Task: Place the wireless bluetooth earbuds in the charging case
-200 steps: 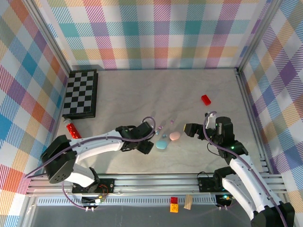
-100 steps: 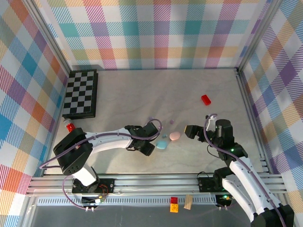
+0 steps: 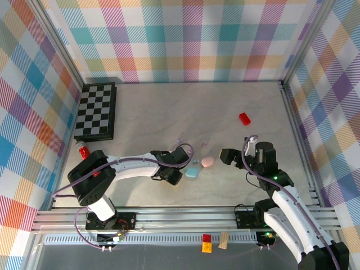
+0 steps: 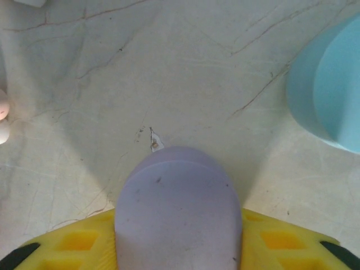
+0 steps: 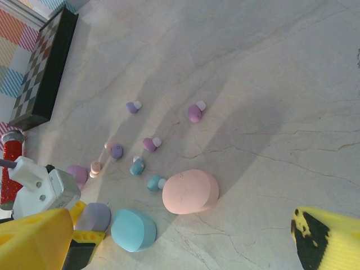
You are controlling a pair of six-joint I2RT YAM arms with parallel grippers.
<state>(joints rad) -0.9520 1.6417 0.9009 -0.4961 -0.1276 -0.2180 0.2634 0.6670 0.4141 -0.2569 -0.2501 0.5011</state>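
The earbuds (image 5: 151, 144) are lying loose on the table (image 5: 270, 67), scattered in a small cluster of lilac, pink and teal, all outside the cases. Just on the near side of them the pink case (image 5: 190, 191) is resting flat, with one teal bud right at its edge; I can't tell whether they are touching. The blue case (image 5: 133, 229) is sitting just beside it toward the left arm, and the lilac case (image 4: 178, 214) is lying next to that. The left gripper (image 3: 180, 170) is reaching low over the table and clamping the lilac case between its yellow fingers (image 4: 281, 244). The right gripper (image 3: 225, 157) is hovering near the pink case on its other side, jaws standing wide apart and holding nothing. Farther out, a red block (image 3: 244, 118) is lying toward the back right and a chessboard (image 3: 97, 110) is sitting at the back left.
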